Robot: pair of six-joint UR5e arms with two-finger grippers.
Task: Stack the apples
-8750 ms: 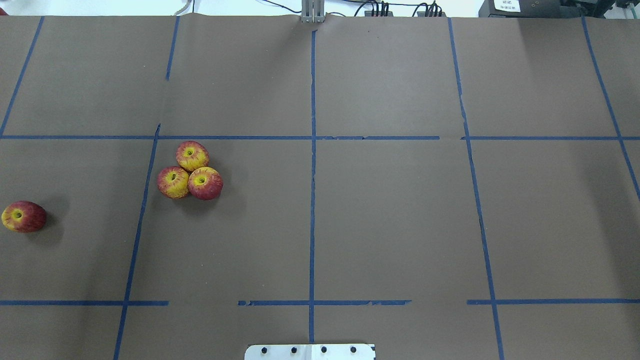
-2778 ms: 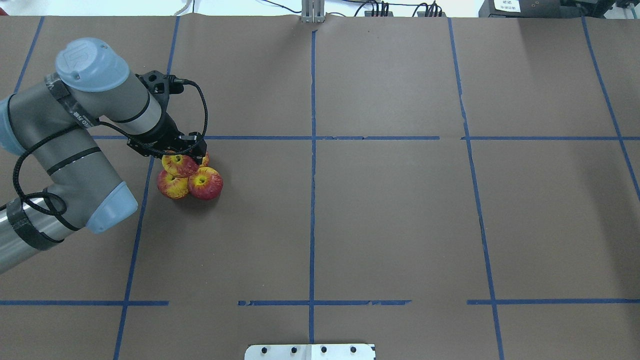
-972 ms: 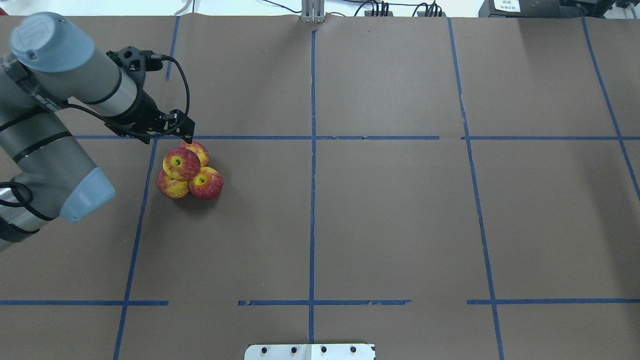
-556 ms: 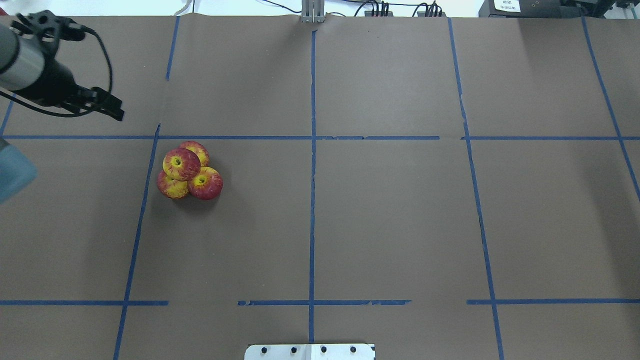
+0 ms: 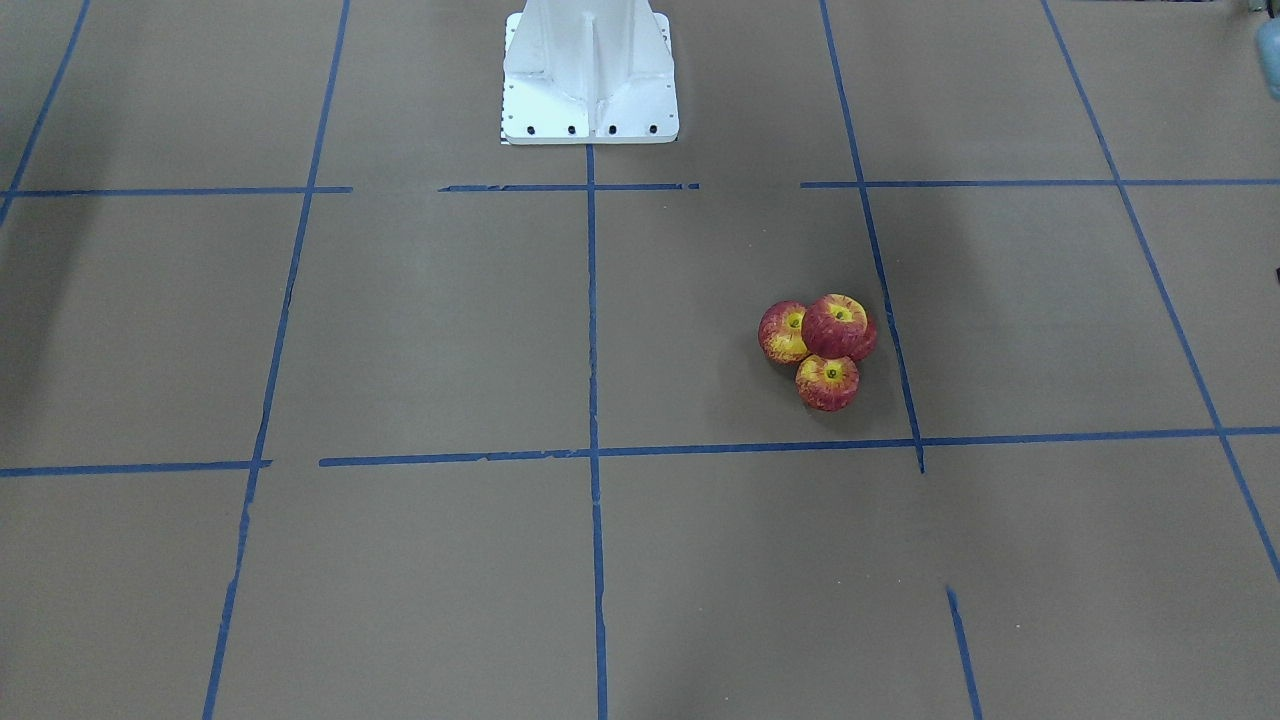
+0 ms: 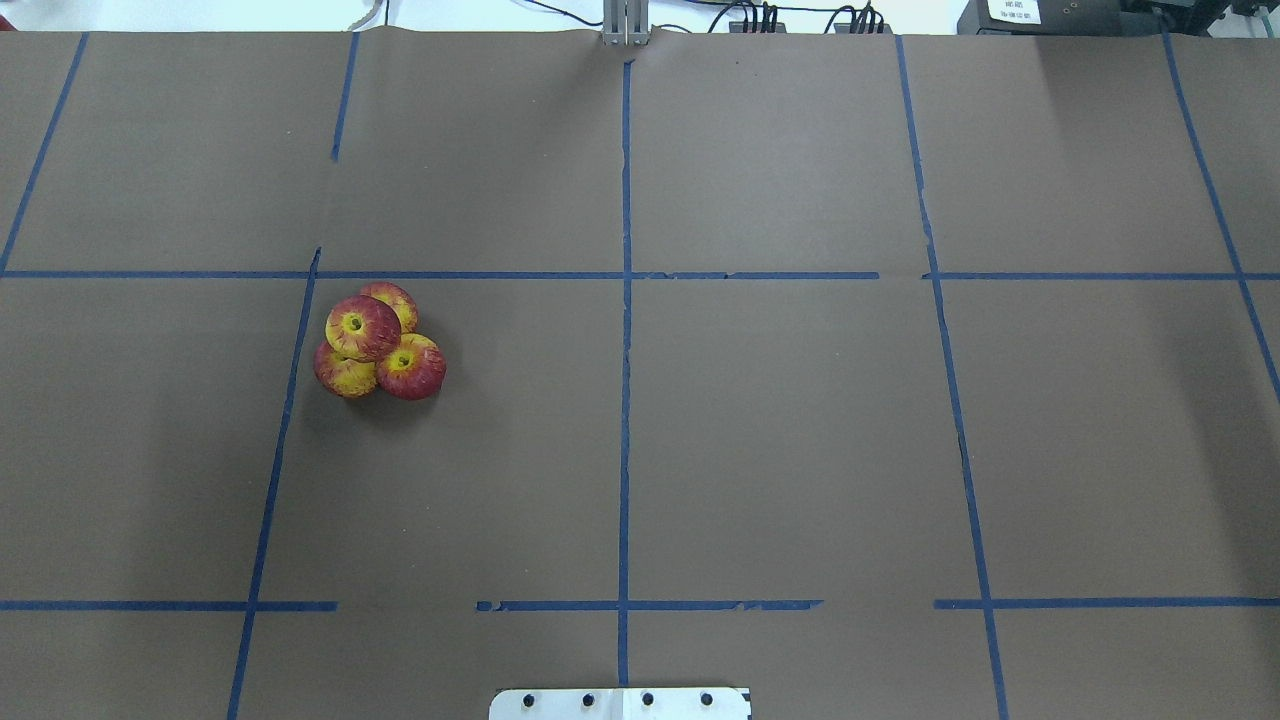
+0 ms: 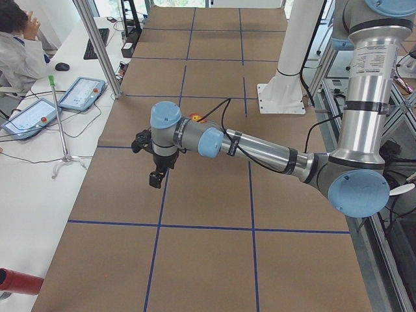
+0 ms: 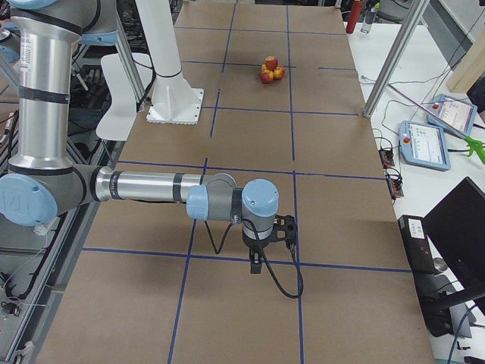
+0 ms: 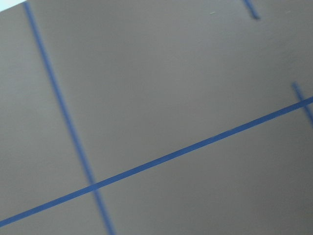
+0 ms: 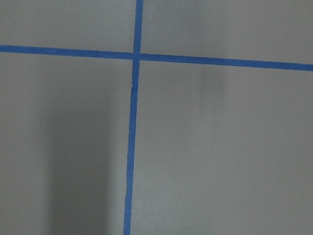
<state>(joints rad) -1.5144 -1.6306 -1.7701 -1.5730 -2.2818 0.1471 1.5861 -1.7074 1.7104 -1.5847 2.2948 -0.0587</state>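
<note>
Apples (image 6: 380, 345) stacked at 9 o'clock of tabletop (image 6: 800, 450) centre, top apple (image 6: 362, 327) resting on three. Stacking looks done. Left fingers (image 7: 155, 178) and right fingers (image 8: 256, 263): released or clenched, can't tell. Next move: park arms, probably.

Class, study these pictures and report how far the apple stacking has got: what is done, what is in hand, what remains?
Done: the top apple sits on the three base apples, which touch one another on the table. In hand: nothing; all four apples are in the pile, and the left gripper and right gripper hang well away from it. Left: apparently nothing, provided the pile holds.
</note>
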